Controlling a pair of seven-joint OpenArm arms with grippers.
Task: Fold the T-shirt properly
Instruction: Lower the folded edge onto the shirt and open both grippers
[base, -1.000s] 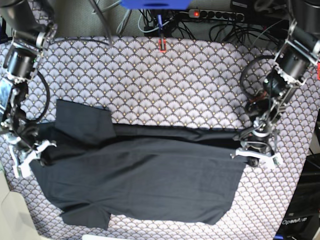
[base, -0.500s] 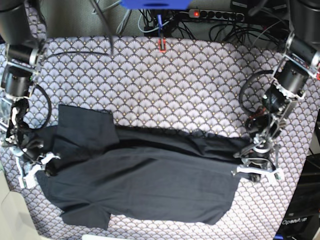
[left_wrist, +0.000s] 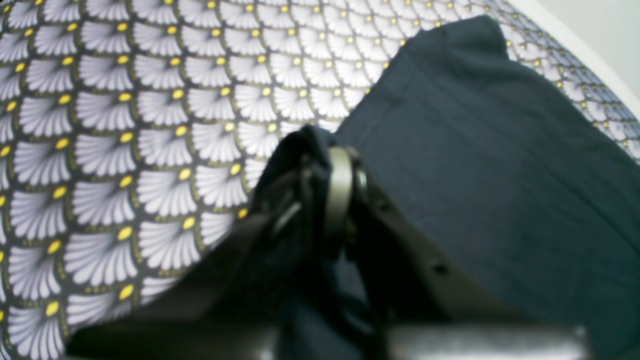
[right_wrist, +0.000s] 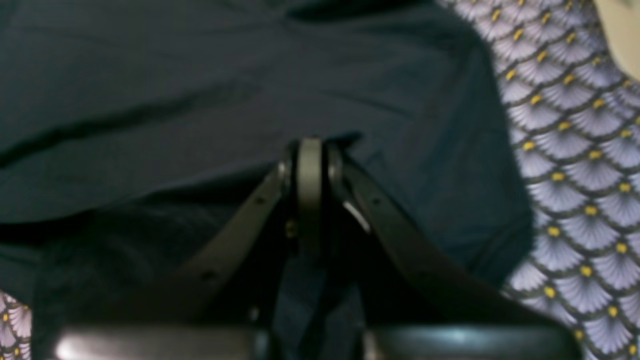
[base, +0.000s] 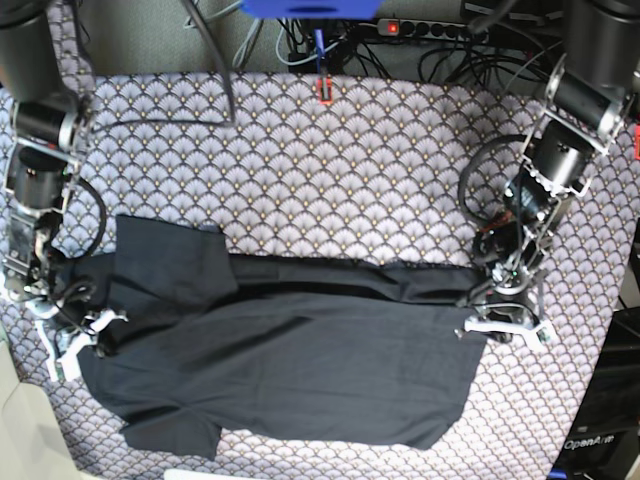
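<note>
The black T-shirt (base: 300, 370) lies spread crosswise on the fan-patterned tablecloth (base: 350, 170), its far part folded over toward the near side, with one sleeve (base: 165, 250) sticking out at the left. At the shirt's right end, my left gripper (base: 492, 318) is shut on its edge. The left wrist view shows that gripper (left_wrist: 327, 167) pinching a bunched fold of the T-shirt (left_wrist: 500, 175). My right gripper (base: 85, 335) is shut on the shirt's left end. Its closed fingertips (right_wrist: 310, 160) press dark T-shirt cloth (right_wrist: 175, 100) in the right wrist view.
A power strip (base: 430, 30), tangled cables and a blue object (base: 310, 8) sit beyond the table's far edge. A small red piece (base: 325, 90) lies at the far middle. A pale surface (base: 15, 430) borders the near left corner. Patterned cloth (left_wrist: 125, 150) shows beside the shirt.
Both grippers, still shut on the shirt's ends, have moved toward the near side and slightly inward. The folded edge has come with them, and the arms have leaned in over the table.
</note>
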